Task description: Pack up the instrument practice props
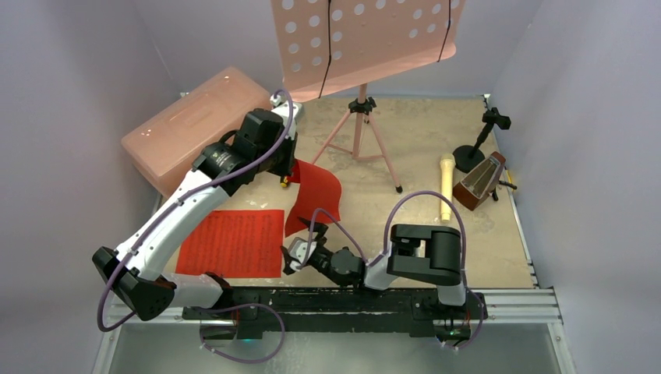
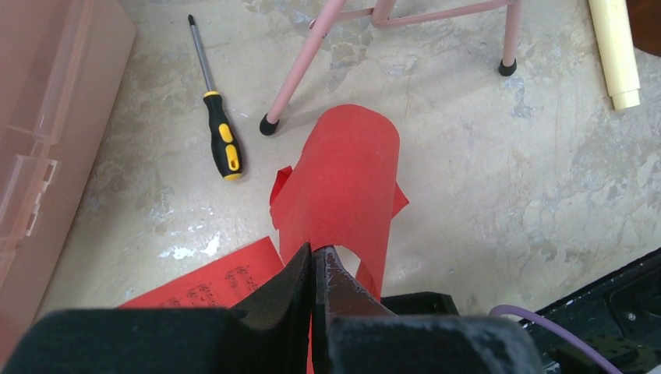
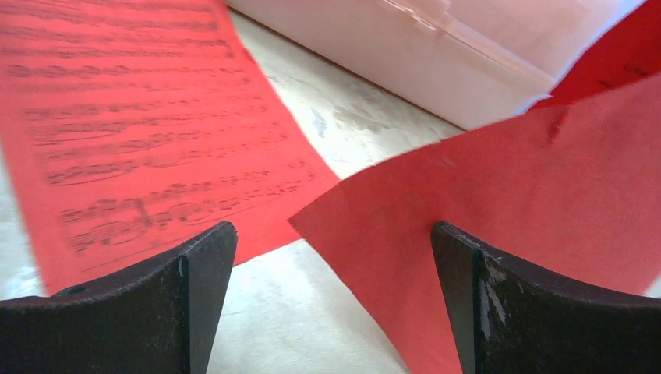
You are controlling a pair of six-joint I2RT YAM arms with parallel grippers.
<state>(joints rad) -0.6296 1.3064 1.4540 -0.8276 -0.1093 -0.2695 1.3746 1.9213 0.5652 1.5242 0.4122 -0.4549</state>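
1. Above the counter, left of centre, the left hand is pressed together on the top edge of one red page. The page hangs curled, with its lower end near the counter.
2. Right hand is spread and low. The hanging page's bottom corner sits in front of it, roughly between its fingers. Cannot tell if it touches them.
3. Second red page lies flat on the counter, just beside the hanging one. Pink music stand is upright behind. Microphone and metronome are at the far right, well apart from both hands.
4. Risk: the pinch is thin and on one edge only. The page likely slips out or tears if the right hand closes and pulls against it.
5. Risk: the floppy corner can fold away as the right fingers close. They would then shut on nothing or crease the paper.
6. Risk: pink box looks lidded shut. A page carried there has nowhere to go but onto the lid.
7. Risk: a swing toward the box could brush a stand leg or the screwdriver lying near it.
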